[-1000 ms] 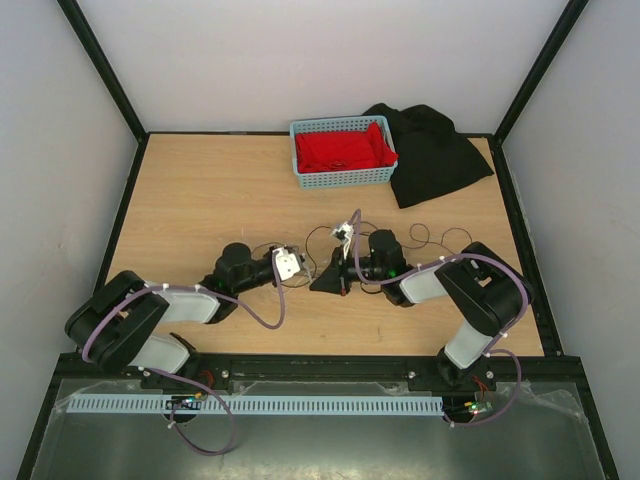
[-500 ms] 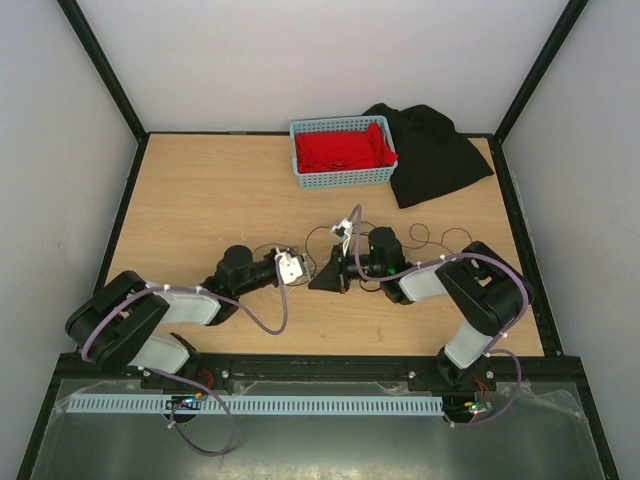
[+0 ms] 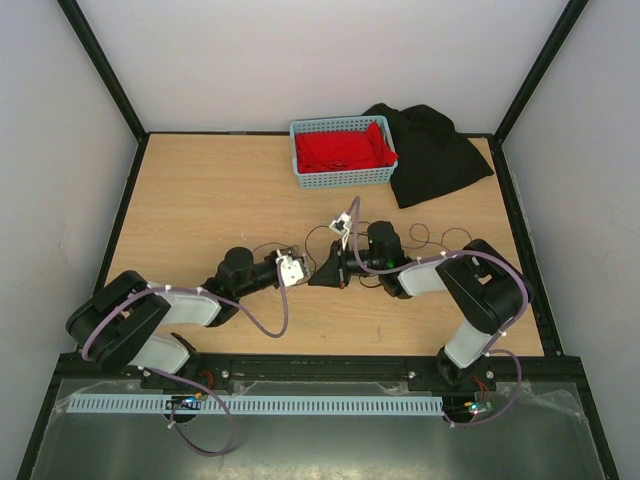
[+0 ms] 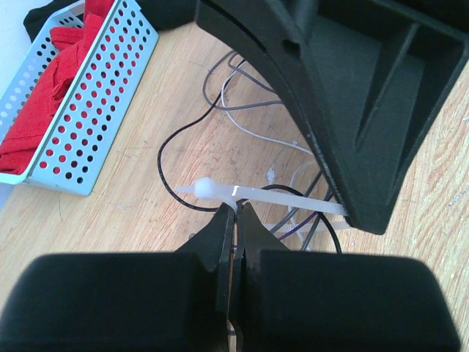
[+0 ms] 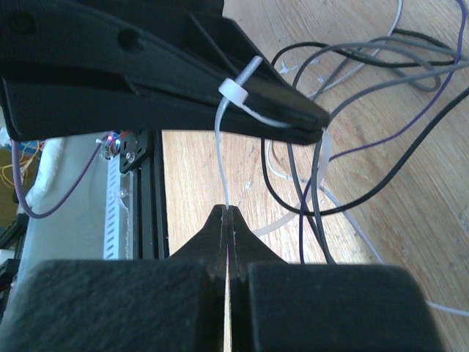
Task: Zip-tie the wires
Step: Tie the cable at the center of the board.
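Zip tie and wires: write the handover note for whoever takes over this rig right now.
Left gripper: shut on the zip tie, near its head.
Right gripper: shut on the tie's tail.
Wires: a loose tangle on the table, between the two arms.
Done: the tail looks threaded through the head, and the loop appears to go around some strands.
Left: pull the loop snug. I cannot tell whether all the wires are inside it.
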`<state>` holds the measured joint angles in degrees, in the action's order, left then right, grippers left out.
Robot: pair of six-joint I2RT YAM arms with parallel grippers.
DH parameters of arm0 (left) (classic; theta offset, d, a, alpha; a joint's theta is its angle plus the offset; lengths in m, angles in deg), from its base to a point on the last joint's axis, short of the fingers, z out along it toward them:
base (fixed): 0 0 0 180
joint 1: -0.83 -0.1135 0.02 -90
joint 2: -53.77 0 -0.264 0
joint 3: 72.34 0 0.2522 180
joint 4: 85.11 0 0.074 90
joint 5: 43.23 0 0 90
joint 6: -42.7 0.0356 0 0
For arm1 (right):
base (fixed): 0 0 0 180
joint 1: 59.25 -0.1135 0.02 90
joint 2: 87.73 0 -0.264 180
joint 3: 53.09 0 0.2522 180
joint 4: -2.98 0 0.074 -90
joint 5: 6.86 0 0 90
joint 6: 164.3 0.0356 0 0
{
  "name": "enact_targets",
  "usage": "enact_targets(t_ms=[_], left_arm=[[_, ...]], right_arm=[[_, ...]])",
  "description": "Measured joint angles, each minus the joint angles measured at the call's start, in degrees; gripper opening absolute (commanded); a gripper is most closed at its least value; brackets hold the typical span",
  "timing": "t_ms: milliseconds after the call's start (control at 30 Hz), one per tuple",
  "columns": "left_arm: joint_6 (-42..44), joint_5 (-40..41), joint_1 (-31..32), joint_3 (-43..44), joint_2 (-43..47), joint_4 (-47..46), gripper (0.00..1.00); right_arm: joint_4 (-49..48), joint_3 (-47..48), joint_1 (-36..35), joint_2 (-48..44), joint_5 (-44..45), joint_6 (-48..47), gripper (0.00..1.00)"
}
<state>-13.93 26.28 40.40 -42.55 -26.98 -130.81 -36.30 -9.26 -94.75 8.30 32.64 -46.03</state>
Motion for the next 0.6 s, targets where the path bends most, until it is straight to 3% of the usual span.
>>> enact_targets(t_ms=[600], left_arm=[[2.0,2.2,1.3,0.0,-0.7,-0.3,0.00]], right_arm=[[6.2,4.5,1.5,1.3,-1.1,4.0,0.00]])
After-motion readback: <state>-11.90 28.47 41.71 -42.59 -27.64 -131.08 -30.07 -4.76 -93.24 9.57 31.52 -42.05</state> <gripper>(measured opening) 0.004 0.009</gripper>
